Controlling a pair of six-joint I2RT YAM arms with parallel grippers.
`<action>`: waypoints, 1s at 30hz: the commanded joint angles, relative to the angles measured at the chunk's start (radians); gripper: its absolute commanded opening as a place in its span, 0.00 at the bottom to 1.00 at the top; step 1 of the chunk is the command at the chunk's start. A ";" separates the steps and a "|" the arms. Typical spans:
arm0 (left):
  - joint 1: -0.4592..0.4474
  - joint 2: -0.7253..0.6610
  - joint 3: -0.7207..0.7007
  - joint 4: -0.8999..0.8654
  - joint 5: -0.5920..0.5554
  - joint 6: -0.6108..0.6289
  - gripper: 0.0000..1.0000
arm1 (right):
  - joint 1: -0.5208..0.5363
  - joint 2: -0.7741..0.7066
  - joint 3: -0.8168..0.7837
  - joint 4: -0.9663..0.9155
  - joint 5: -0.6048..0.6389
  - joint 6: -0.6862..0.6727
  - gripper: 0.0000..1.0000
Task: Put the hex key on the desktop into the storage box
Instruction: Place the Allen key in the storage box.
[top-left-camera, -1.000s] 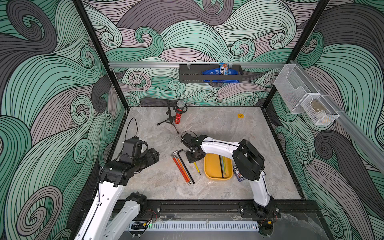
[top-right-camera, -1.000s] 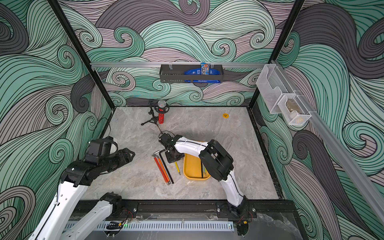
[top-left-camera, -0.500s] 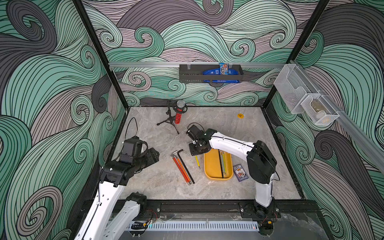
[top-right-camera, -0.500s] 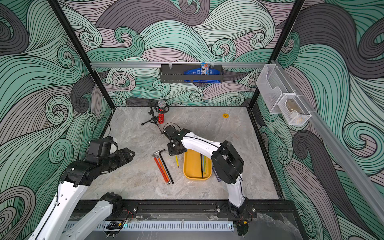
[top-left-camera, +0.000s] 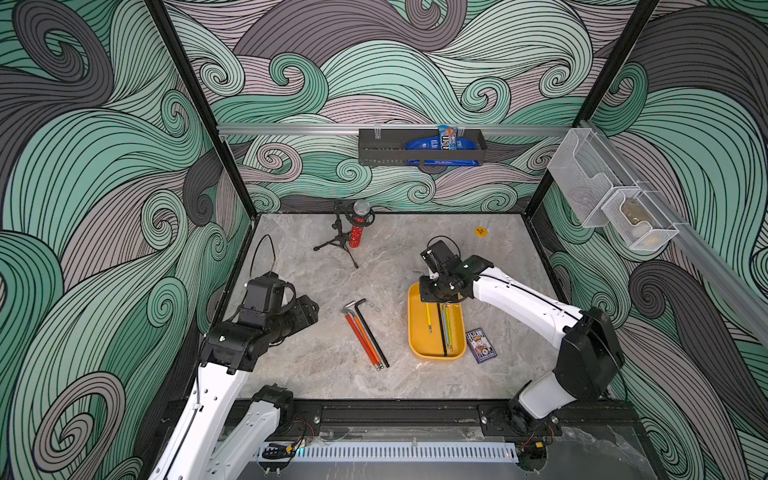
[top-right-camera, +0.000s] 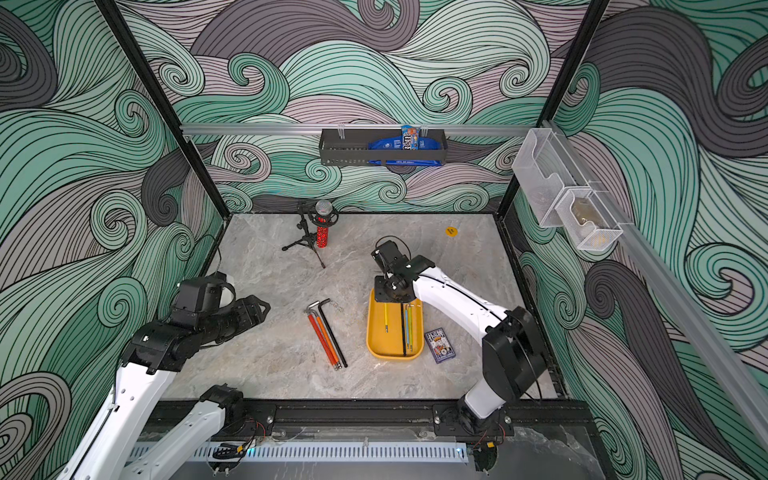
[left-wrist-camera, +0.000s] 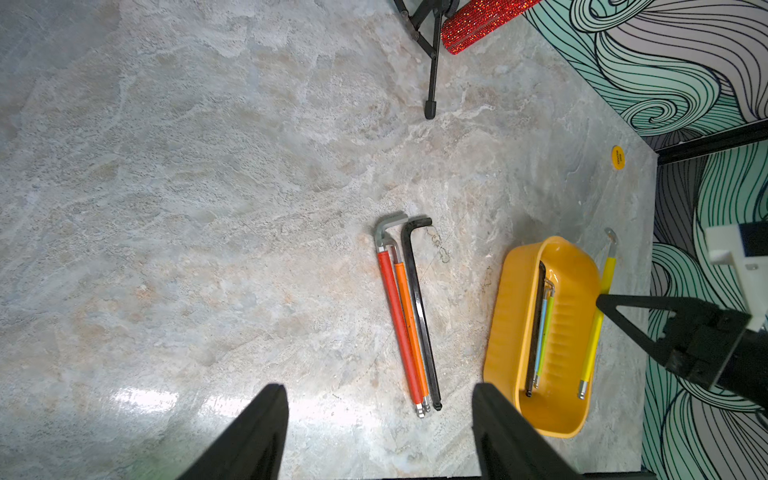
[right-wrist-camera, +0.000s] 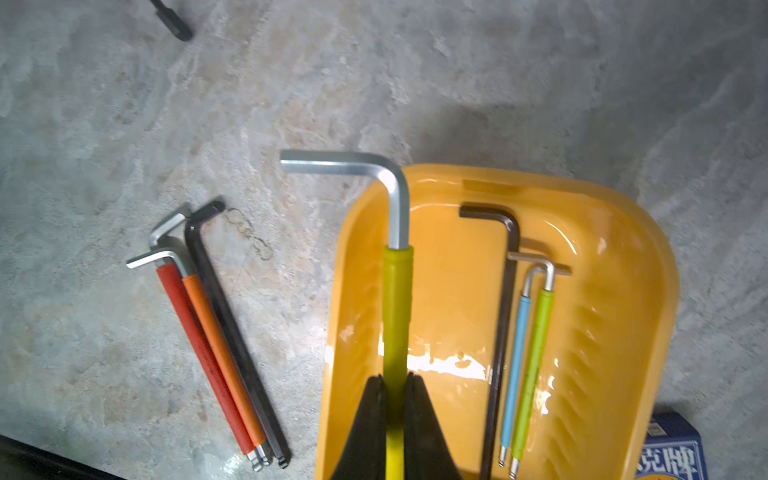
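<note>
Placing step: my right gripper (right-wrist-camera: 395, 378) pinches the yellow-sleeved hex key (right-wrist-camera: 397, 299) above the storage box (right-wrist-camera: 519, 176). Left gripper (left-wrist-camera: 379, 390) spread, idle. Next I lower, then release; three more hex keys (top-left-camera: 365, 340) lie on the desktop (top-left-camera: 299, 374)

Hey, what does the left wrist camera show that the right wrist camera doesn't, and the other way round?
Only the left wrist: the red glitter microphone, the round yellow sticker, and the open left hand. Only the right wrist: a corner of the blue card box beside the storage box. Both: the yellow hex key clamped in the right hand over that box, three keys lying inside it, three more on the desktop.
</note>
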 joint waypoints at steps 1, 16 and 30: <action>-0.003 -0.003 0.004 0.012 0.010 0.001 0.73 | -0.030 -0.049 -0.064 -0.009 -0.007 -0.009 0.00; -0.002 0.000 0.012 0.013 0.010 -0.005 0.73 | -0.126 -0.011 -0.189 0.041 -0.013 -0.076 0.00; -0.003 0.001 0.011 0.013 0.009 -0.001 0.73 | -0.152 0.100 -0.197 0.091 0.000 -0.094 0.00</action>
